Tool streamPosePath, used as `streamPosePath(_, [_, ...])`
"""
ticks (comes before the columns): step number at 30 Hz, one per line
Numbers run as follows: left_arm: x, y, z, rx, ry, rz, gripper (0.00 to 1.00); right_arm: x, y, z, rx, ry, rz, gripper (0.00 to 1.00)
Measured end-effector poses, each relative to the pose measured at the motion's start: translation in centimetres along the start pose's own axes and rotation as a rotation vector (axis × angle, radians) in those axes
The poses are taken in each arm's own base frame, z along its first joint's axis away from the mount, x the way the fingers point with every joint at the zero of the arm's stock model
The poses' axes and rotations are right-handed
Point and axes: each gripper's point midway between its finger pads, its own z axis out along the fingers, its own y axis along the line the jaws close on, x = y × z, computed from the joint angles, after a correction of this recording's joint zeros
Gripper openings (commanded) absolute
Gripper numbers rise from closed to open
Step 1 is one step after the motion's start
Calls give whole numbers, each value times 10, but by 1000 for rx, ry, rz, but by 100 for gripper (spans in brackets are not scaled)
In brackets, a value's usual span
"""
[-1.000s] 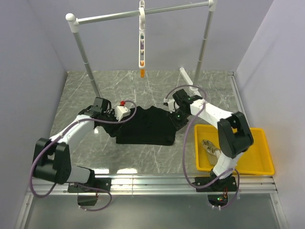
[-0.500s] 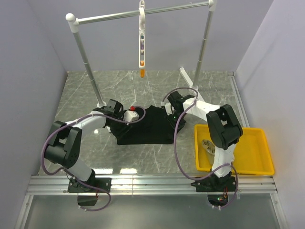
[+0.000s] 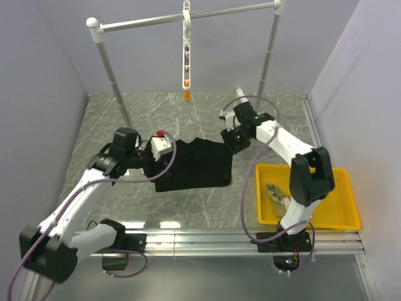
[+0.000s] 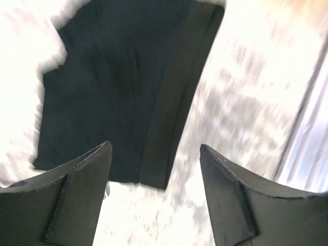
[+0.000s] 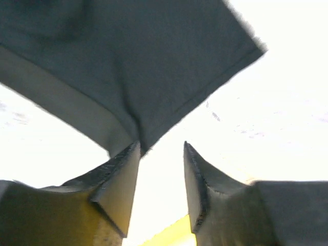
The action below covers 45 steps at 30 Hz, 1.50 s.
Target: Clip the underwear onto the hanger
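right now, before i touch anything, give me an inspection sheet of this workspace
surface: grey marbled table
job's things: black underwear lying flat mid-table; white hanger hanging from the rail, orange clip at its lower end
clutter: yellow tray on the right, beige cloth inside
grippers: left hand open, empty; right hand open, empty; each by one side of the underwear
cables: cables loop along both arms
surroundings: white rail frame, pale walls

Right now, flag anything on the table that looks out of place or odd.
Nothing stands out. The underwear lies flat on the table, the hanger hangs from the rail, and a beige cloth sits in the yellow tray.
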Motion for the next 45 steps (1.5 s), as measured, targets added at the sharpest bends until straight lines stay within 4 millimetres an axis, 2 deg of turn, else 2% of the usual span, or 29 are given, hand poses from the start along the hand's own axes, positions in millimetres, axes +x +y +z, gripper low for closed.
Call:
streamPosePath(4, [-59, -5, -31, -47, -211, -24, 77, -39, 7, -51, -58, -207, -6, 61])
streamPosePath(5, [-74, -2, -37, -65, -250, -35, 84, -49, 8, -66, -71, -266, -5, 61])
streamPosePath(7, [-112, 10, -52, -117, -347, -72, 84, -64, 9, -89, -89, -362, -10, 62])
streamPosePath(8, [-125, 14, -58, -136, -380, -100, 84, -71, 10, -102, -99, -413, -2, 62])
streamPosePath(12, [-180, 35, -89, -242, -544, -184, 83, -94, 17, -134, -140, -557, 0, 61])
streamPosePath(16, [-212, 47, -113, -320, -663, -229, 81, -113, 27, -158, -182, -670, 0, 59])
streamPosePath(20, [-235, 54, -125, -361, -741, -272, 79, -130, 36, -183, -209, -775, 0, 58])
streamPosePath(25, [-250, 51, -115, -380, -773, -295, 75, -149, 42, -205, -241, -882, 6, 57])
streamPosePath(31, [-260, 50, -100, -412, -779, -314, 72, -161, 51, -220, -299, -942, 17, 57])
streamPosePath(39, [-271, 63, -91, -454, -794, -332, 67, -170, 66, -232, -380, -985, 16, 56])
streamPosePath(40, [-271, 63, -90, -454, -793, -332, 68, -172, 69, -234, -396, -988, 20, 57])
streamPosePath(41, [-270, 63, -89, -453, -791, -331, 72, -175, 71, -236, -414, -991, 27, 64])
streamPosePath(43, [-271, 61, -88, -442, -800, -322, 73, -181, 75, -241, -442, -999, 38, 71])
streamPosePath(45, [-268, 57, -85, -423, -802, -310, 73, -189, 83, -248, -475, -1011, 35, 74])
